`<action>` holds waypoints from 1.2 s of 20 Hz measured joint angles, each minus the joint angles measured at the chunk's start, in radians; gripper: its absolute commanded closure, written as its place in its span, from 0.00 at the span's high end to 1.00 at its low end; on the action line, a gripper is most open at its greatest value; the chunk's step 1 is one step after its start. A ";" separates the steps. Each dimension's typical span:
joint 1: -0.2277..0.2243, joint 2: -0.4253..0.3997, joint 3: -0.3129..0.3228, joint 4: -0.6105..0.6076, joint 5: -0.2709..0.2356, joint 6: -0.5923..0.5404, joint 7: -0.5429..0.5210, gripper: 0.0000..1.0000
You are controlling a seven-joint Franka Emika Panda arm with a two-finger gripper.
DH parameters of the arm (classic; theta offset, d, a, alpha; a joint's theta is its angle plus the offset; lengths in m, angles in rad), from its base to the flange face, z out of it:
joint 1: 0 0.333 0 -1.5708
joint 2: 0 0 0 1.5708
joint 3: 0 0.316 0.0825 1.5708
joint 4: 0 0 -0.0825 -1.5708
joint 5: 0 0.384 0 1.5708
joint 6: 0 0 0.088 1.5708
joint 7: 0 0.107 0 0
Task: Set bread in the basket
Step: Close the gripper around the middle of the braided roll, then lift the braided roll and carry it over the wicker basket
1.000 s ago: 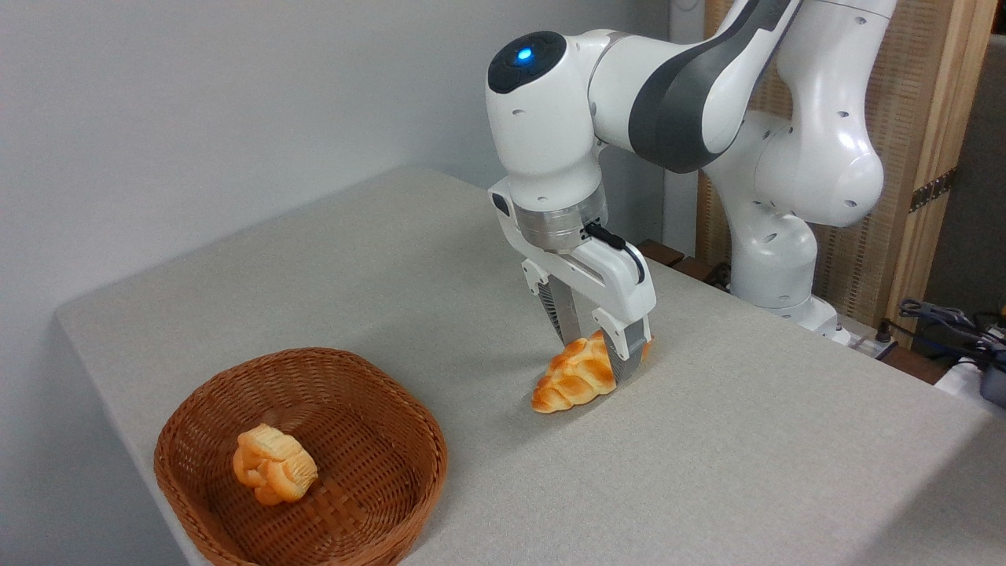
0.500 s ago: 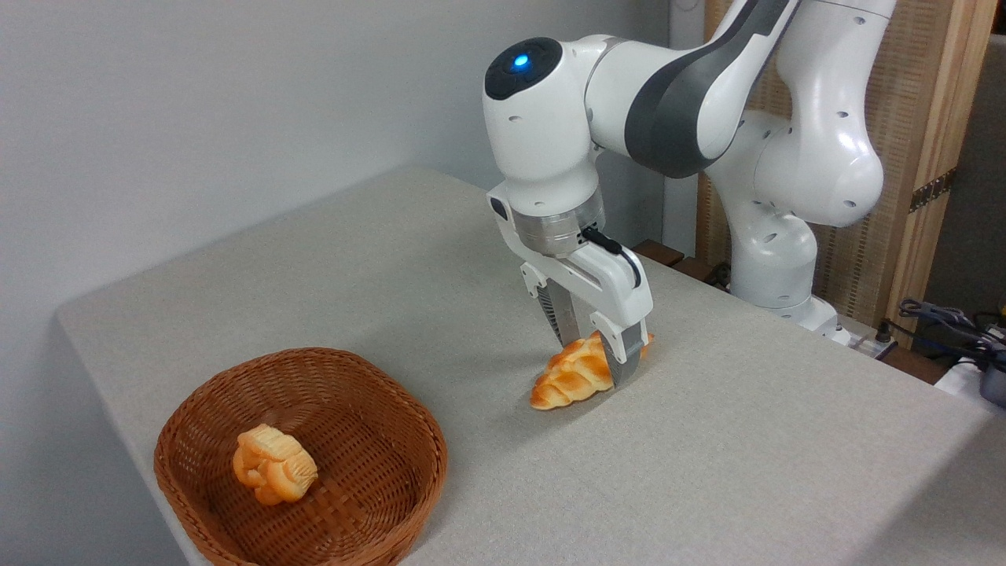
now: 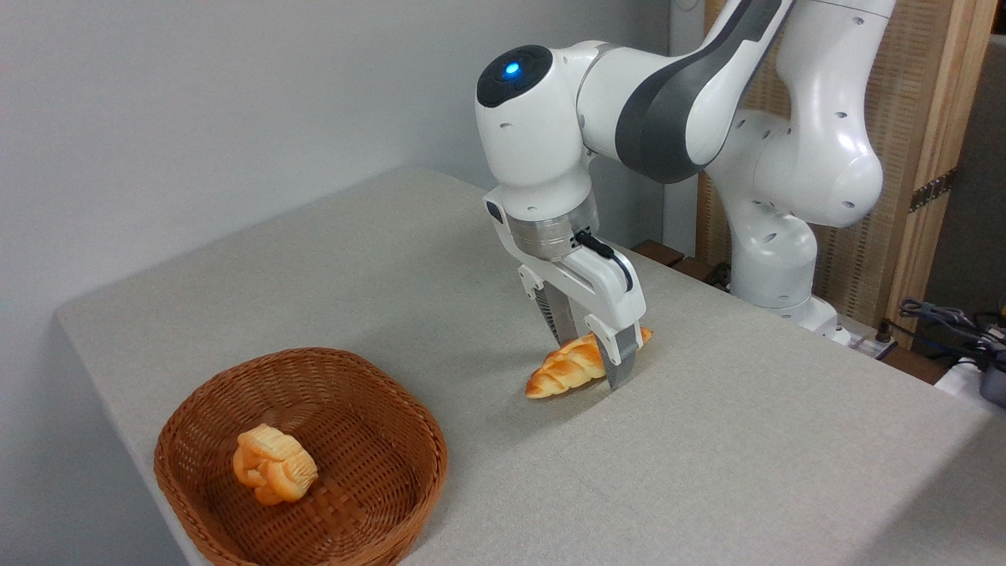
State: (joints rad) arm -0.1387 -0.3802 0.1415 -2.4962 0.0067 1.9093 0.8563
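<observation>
The bread point(image 3: 559, 372), a glossy golden braided loaf, is straddled across its right half by my gripper point(image 3: 591, 362), which is open. The loaf rests on the grey table point(image 3: 707, 472). The near finger covers part of the loaf's right side. The reddish-brown wicker basket point(image 3: 182, 413) sits at the lower left, well to the left of the gripper and nearer the camera.
A golden, lumpy bun point(image 3: 273, 464) lies inside the basket. The table's front-left edge runs close to the basket. The arm's base point(image 3: 774, 267) stands at the table's far right side, with cables point(image 3: 943, 322) and a wooden screen behind it.
The gripper has shifted slightly left and down, with its fingers open around the bread. The loaf has turned between the fingers and now looks narrower.
</observation>
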 measured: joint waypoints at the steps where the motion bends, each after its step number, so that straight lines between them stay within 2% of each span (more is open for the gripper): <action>1: 0.000 0.000 0.000 0.000 0.000 0.000 0.000 0.40; 3: -0.002 0.000 0.000 0.000 0.000 0.000 0.000 0.28; 5: -0.002 0.000 0.000 0.000 0.000 0.000 0.000 0.25; 16: -0.003 -0.002 0.000 0.002 0.000 0.001 0.000 0.24; 17: -0.003 -0.003 0.000 0.004 0.000 0.002 0.000 0.21; 20: -0.003 -0.003 0.000 0.020 -0.001 0.007 0.000 0.21; 24: -0.008 -0.003 0.000 0.046 -0.015 0.078 0.000 0.21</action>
State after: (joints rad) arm -0.1463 -0.3835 0.1414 -2.4505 -0.0081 1.9873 0.8563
